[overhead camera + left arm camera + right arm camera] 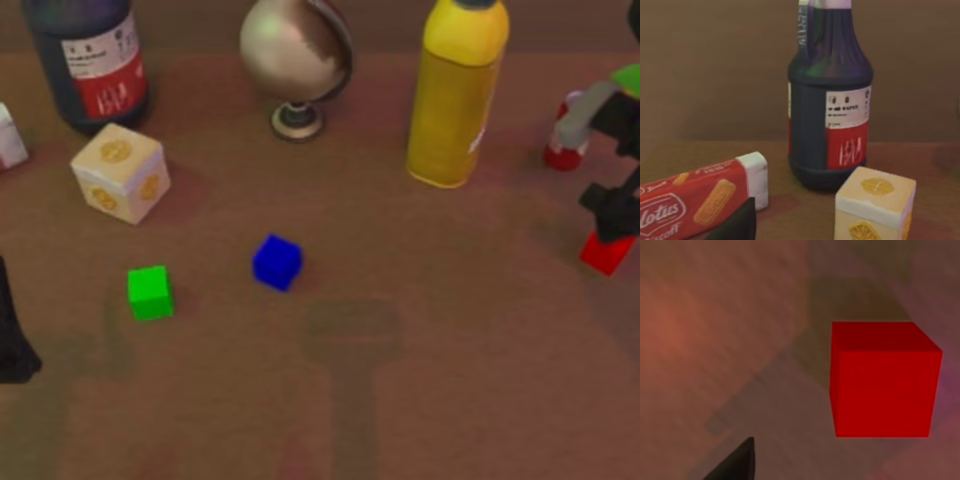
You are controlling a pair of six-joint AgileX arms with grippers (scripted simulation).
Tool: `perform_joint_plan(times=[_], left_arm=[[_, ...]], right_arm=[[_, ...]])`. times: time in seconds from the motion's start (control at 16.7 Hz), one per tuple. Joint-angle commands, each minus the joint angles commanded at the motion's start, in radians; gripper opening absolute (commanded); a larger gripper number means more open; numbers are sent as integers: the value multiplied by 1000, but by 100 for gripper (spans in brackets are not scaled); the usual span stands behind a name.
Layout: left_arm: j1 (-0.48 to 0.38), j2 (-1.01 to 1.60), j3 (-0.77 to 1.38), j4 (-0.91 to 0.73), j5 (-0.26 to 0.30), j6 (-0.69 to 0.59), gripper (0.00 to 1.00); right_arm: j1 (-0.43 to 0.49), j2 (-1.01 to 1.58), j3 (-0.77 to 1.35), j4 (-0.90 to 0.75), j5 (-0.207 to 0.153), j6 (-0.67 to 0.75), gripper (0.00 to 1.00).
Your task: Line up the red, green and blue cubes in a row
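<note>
Red cube sat near our worktop's right edge under our right gripper; we couldn't tell its grip.

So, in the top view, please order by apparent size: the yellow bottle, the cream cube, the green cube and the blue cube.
1. yellow bottle
2. cream cube
3. green cube and blue cube: they look about equal, so I do not rank them.

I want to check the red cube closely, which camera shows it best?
The right wrist view: the red cube fills much of the frame, unobstructed. The top view shows it small at the table's right edge, under the right arm. The left wrist view misses it.
</note>
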Motion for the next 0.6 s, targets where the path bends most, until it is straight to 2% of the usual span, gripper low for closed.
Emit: perform_joint_plan(times=[0.42, 0.6], left_arm=[[0, 0, 0, 0, 0, 0, 100], [0, 0, 0, 0, 0, 0, 100]], right_arm=[[6, 105, -129, 243, 1, 2, 100], [6, 131, -155, 285, 1, 2, 100]])
